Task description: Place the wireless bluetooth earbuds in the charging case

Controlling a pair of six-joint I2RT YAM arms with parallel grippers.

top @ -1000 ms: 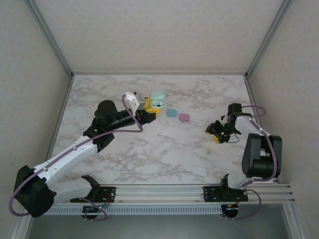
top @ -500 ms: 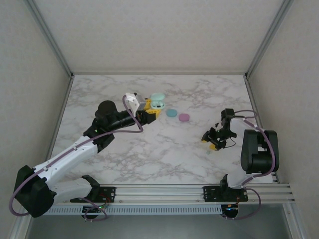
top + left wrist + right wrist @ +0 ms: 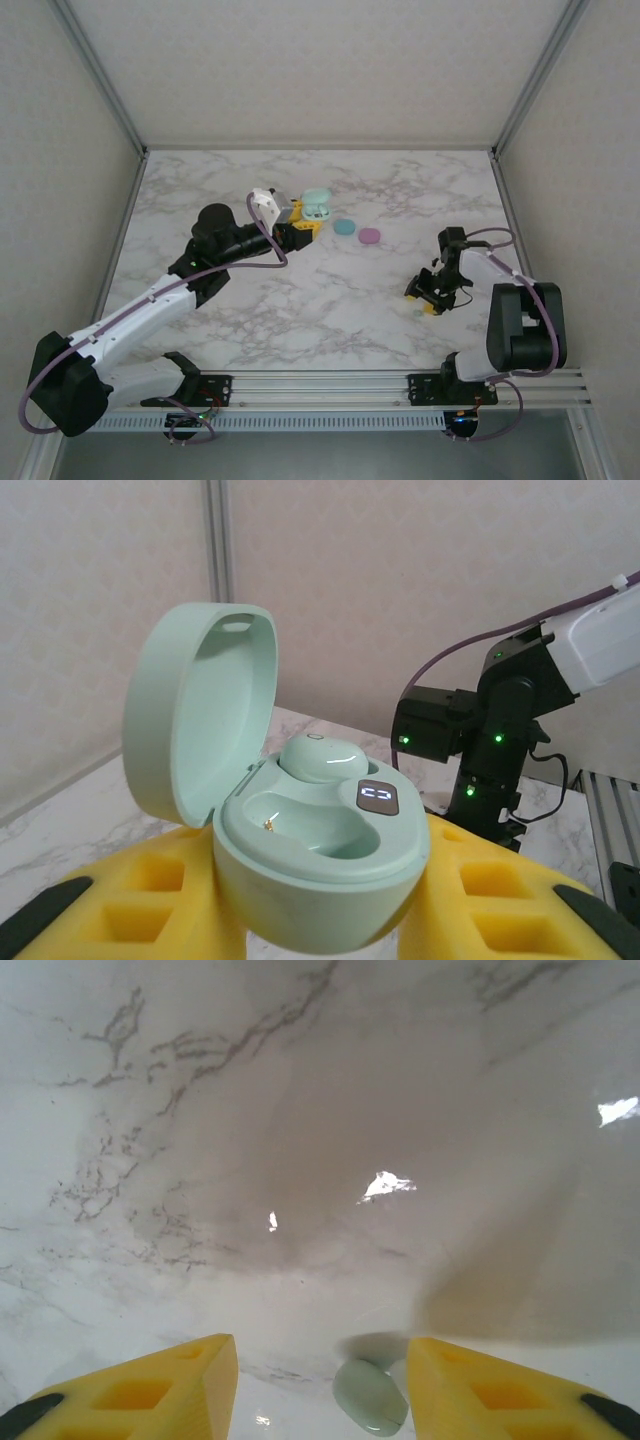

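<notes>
Pale-green case, clamped by the left gripper, holds one earbud, the second earbud at four o'clock between the right gripper's open jaws.

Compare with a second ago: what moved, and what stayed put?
The right gripper swung nearer and slightly left, and now stands open over a pale green earbud. Nothing was grasped or released. The left gripper holding the open green case, the teal case and pink case stayed.
</notes>
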